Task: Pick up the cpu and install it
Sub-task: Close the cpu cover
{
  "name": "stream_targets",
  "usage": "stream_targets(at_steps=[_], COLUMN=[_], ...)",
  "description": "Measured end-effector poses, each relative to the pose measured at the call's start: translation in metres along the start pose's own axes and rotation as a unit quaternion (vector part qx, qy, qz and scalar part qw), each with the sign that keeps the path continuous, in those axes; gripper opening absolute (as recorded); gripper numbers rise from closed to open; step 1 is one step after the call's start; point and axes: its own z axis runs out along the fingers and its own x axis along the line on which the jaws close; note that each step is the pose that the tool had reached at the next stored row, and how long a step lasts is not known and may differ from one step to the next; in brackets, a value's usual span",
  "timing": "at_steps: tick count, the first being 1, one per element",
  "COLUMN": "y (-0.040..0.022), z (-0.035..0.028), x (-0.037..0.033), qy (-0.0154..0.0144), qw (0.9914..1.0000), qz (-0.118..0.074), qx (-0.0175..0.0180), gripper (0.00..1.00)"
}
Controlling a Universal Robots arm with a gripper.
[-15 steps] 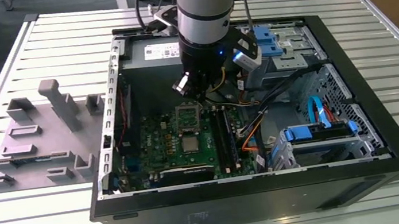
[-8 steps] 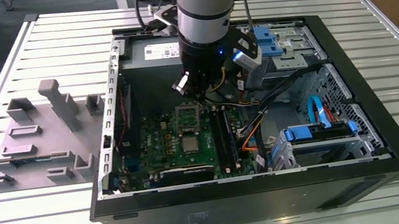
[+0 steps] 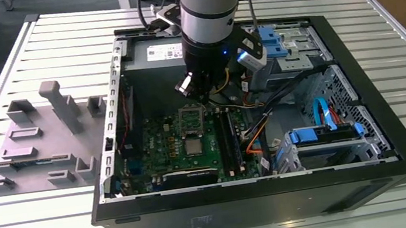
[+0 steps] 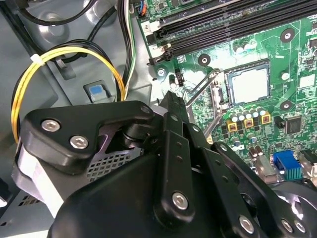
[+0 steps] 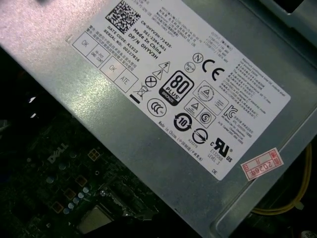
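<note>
The cpu [image 3: 193,146] is a small silvery square lying flat in the socket on the green motherboard [image 3: 156,149], inside the open computer case [image 3: 261,200]. Both wrist views show the cpu [image 4: 250,87] [image 5: 96,219]. The hinged metal socket frame [image 3: 190,117] stands raised just beyond it in the exterior view, and its thin lever [image 4: 198,91] sticks out beside the socket. My gripper [image 3: 197,88] hangs above the board, clear of the cpu and past the raised frame, on the power supply side. Its black linkage [image 4: 171,148] fills the near part of the second wrist view.
A grey power supply [image 5: 163,99] sits at the case's far end. Dark memory sticks [image 3: 227,137] run beside the socket, with loose cables [image 4: 64,54] and blue drive bays [image 3: 323,133] on the exterior view's right. Grey fixture blocks [image 3: 41,141] stand on the slatted table [image 3: 35,213] at the left.
</note>
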Motion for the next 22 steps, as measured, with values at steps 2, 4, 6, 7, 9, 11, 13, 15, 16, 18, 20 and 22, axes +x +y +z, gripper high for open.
stream_targets(at_steps=[2, 4, 6, 7, 9, 11, 13, 15, 16, 18, 20, 22], y=[-0.0001, -0.0002, -0.0002, -0.0002, -0.0003, -0.0006, -0.0009, -0.0014, -0.0017, -0.0024, -0.0031, -0.004], z=[-0.0003, -0.0007, -0.0014, -0.0014, -0.0015, -0.0017, -0.0017, -0.0016, -0.0017, -0.0018, -0.0018, -0.0019], x=[0.0002, 0.0002, 0.0002, 0.0002, 0.0003, 0.0005, 0.0009, 0.0013, 0.0015, 0.0022, 0.003, 0.0041], qy=[0.0, -0.0001, 0.0, -0.0001, 0.0, 0.0004, 0.0007, 0.0014, 0.0019, 0.0027, 0.0035, 0.0042], qw=[1.0, 1.0, 1.0, 1.0, 1.0, 1.0, 1.0, 1.0, 1.0, 0.99999, 0.99998, 0.99998], qz=[0.0, 0.0, 0.0, 0.0, 0.0, 0.0, -0.001, -0.001, -0.001, -0.002, -0.002, -0.003], qx=[0.0, 0.0, 0.0, 0.0, 0.0001, 0.0004, 0.0007, 0.0015, 0.002, 0.0029, 0.0038, 0.0046], gripper=[0.1, 0.1, 0.1, 0.1, 0.1, 0.1, 0.1, 0.1, 0.1, 0.1, 0.1, 0.1])
